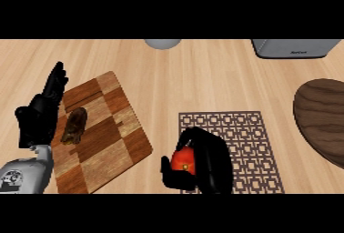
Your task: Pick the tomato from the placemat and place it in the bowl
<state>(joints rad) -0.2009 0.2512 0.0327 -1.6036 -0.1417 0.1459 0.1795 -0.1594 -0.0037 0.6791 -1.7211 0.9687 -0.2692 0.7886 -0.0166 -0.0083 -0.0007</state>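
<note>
The red tomato (183, 160) sits at the near left corner of the patterned brown placemat (236, 136). My right hand (209, 164) is curled round it, fingers arched over its top and right side, thumb at its lower left, hiding much of it. The dark wooden bowl (324, 120) lies at the right edge, well to the right of the placemat and partly cut off. My left hand (42, 111) rests open at the left, fingers up, over the edge of the cutting board.
A checkered wooden cutting board (107, 136) lies at the left with a dark brown elongated item (74, 126) on it. A grey round object (163, 43) shows at the top edge and a grey appliance (295, 48) at the top right.
</note>
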